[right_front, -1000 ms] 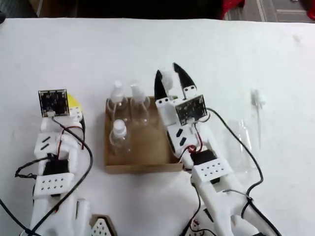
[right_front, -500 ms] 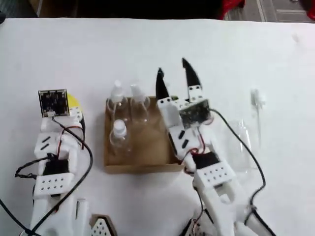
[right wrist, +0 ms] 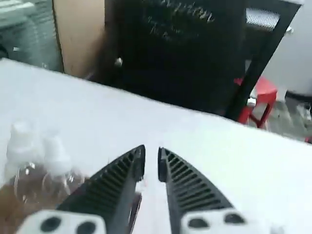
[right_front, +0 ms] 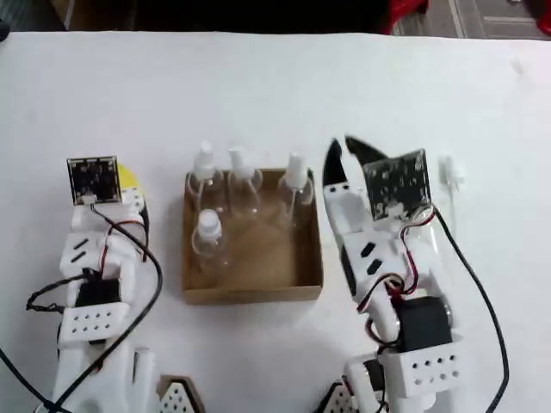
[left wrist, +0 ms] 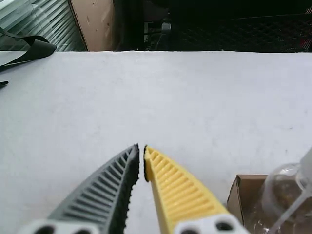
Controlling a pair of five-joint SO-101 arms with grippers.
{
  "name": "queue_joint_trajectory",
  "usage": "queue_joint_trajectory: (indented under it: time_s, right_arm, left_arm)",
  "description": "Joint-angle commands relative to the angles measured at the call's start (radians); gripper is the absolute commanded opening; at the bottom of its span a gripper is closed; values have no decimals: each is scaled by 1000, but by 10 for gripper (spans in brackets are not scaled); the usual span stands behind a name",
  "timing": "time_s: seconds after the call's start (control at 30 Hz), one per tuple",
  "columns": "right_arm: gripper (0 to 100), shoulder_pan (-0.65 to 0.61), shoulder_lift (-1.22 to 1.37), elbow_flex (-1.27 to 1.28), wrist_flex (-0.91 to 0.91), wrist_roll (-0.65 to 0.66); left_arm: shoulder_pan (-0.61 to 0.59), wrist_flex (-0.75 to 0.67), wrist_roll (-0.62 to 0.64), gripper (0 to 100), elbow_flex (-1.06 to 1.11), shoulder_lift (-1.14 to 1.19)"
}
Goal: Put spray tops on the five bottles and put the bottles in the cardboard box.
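1. Bottles [right_front: 209,234]: four with spray tops on stand in the cardboard box [right_front: 250,293], just beside the right claw [right wrist: 151,150], on the side toward the other arm. A loose spray top [right_front: 449,172] lies near on its opposite side.
2. White table [right_front: 258,86]; dark furniture and a red stool [right wrist: 257,95] past its far edge.
3. Right claw: narrow gap between the fingers, pinching nothing. Left claw [left wrist: 141,148]: tips pressed almost together, empty, box corner near it.
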Motion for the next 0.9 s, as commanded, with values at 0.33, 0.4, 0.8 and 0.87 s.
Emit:
queue_joint_trajectory:
  time_s: [0.33, 0.4, 0.8, 0.87]
  right_arm:
    - [16, -105, 243, 20, 318, 2]
    - [16, -143, 286, 69, 259, 2]
    - [16, -166, 479, 192, -128, -81]
    - [16, -162, 518, 190, -170, -81]
  left_arm:
    - [4, -21, -9, 24, -9, 2]
    - [4, -21, -9, 24, -9, 2]
    - [4, -26, -9, 24, -9, 2]
    - [4, -26, -9, 24, -9, 2]
